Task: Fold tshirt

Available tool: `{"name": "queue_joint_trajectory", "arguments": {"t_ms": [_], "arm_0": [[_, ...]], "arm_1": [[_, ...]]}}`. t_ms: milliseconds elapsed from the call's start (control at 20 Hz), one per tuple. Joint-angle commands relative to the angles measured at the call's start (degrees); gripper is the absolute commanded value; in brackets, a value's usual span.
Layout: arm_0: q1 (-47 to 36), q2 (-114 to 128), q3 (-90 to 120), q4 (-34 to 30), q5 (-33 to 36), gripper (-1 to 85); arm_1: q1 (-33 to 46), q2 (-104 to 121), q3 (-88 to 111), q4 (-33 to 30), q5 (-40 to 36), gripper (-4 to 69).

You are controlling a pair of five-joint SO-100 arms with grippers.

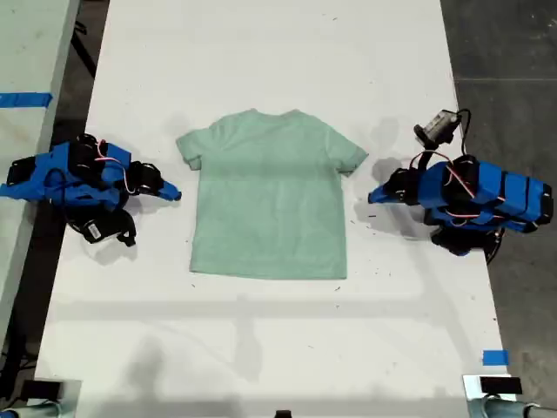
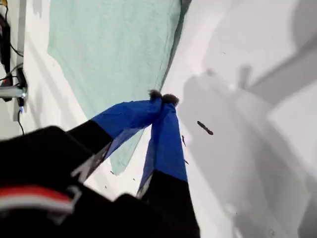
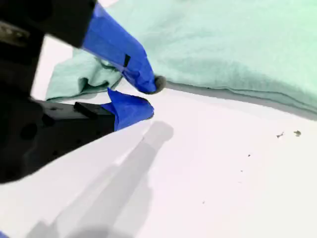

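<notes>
Not started: tshirt [image 1: 270, 196] flat, unfolded mid-table; my first gripper [image 2: 162, 98] closed, empty; my second gripper [image 3: 148, 99] slightly parted beside a sleeve; all folds left.

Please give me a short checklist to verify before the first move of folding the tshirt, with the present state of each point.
1. Tshirt lies flat on the table, both sleeves spread: ok.
2. My first gripper holds nothing: ok.
3. My first gripper's fingers are open for a grasp: not ok, the tips are shut together.
4. My second gripper is open: ok, with a small gap, beside a sleeve.
5. Both arms are clear of the cloth in the exterior view: ok.
</notes>
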Motion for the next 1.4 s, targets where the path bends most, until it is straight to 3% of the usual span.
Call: {"name": "queue_joint_trajectory", "arguments": {"t_ms": [0, 300, 550, 950, 1350], "arm_0": [[-3.16, 0.18, -1.32, -3.52, 1.05, 0.1], [-6.77, -3.08, -4.31, -5.01, -2.11, 0.1], [-7.65, -21.88, -18.11, -6.94, -0.97, 0.1], [-19.25, -51.50, -55.55, 12.57, 9.49, 0.1], [-30.32, -71.98, -76.03, 18.19, 21.27, 3.2]], "arm_1": [[0.00, 0.44, -3.69, 1.05, 2.90, -1.5], [0.09, -1.41, -8.53, 2.64, 4.48, -1.2], [4.13, -24.52, -26.46, 1.49, -2.64, -1.2], [13.01, -50.71, -52.82, 8.44, -16.00, -1.2], [18.63, -69.35, -72.51, 14.41, -23.82, -1.2]]}}
